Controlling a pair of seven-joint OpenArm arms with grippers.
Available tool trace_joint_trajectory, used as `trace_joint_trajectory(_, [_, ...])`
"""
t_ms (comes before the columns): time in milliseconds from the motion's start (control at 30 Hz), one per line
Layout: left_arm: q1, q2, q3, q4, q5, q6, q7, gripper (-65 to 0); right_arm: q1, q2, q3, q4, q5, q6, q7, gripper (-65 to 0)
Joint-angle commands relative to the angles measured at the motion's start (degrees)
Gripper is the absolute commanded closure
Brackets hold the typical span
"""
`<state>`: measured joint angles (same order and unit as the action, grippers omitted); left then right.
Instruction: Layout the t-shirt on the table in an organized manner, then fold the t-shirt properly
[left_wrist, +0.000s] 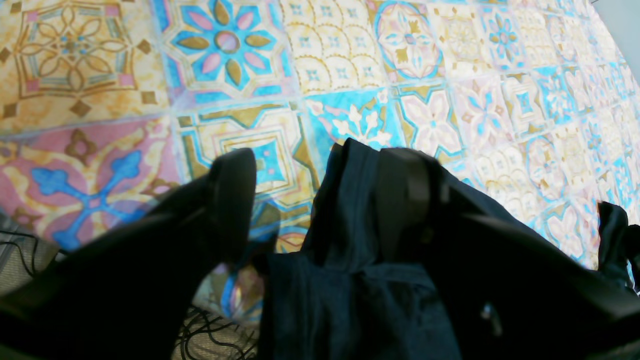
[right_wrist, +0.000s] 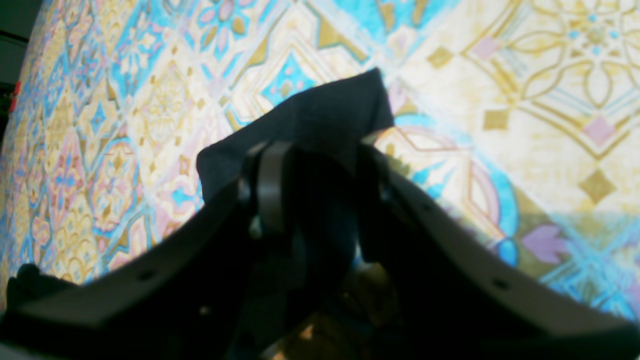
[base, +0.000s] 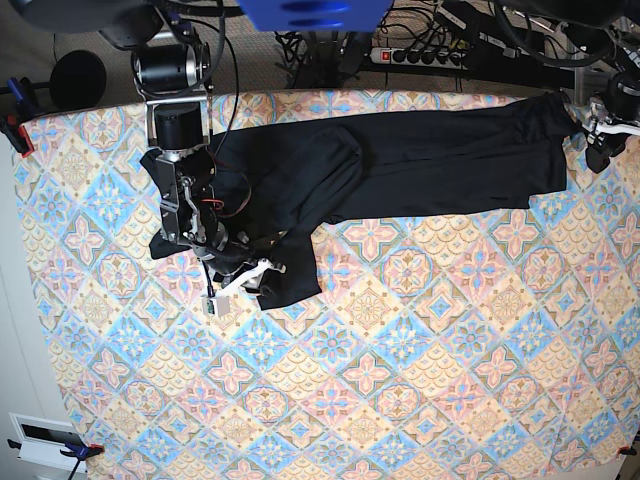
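Note:
The black t-shirt (base: 430, 160) lies stretched along the far side of the patterned table (base: 400, 380). One end is bunched at the left and the other reaches the right edge. My right gripper (base: 250, 275) is at the left bunch. In the right wrist view it (right_wrist: 320, 155) is part open around a fold of the t-shirt (right_wrist: 325, 110) that pokes out past its tips. My left gripper (base: 600, 125) hovers at the far right corner. In the left wrist view it (left_wrist: 320, 170) stands open, with the t-shirt (left_wrist: 350, 280) lying on the table below its right finger (left_wrist: 405, 190) and the table (left_wrist: 350, 50) showing beside the left finger.
A power strip (base: 420, 55) and cables lie behind the table's far edge. Clamps hold the cloth at the left corners (base: 15, 130) (base: 75, 452). The left wrist view shows the table's edge and floor cables (left_wrist: 215, 340) below it.

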<state>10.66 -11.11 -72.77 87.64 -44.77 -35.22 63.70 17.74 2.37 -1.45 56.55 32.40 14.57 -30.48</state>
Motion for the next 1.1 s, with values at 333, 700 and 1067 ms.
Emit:
trace_joint_trajectory(333, [-0.1,-1.1,-0.2,0.8,-1.2,-0.3,-1.2,-37.7,0.9,-0.7,-0.3,-0.2,-0.3,0.2,-2.2,-16.7])
trace_joint_trajectory(700, [-0.1,-1.2,-0.2,0.8,-1.2,-0.3,-1.2,-37.5,0.6,-0.7,-0.3,6.3,-0.4,0.2,-5.1,0.0])
trace_joint_trajectory(1067, [-0.1,-1.3,-0.2,0.8,-1.2,-0.3,-1.2,-37.5,-13.1,-0.7,-0.7,38.8,-0.4,0.2,-11.8,0.0])
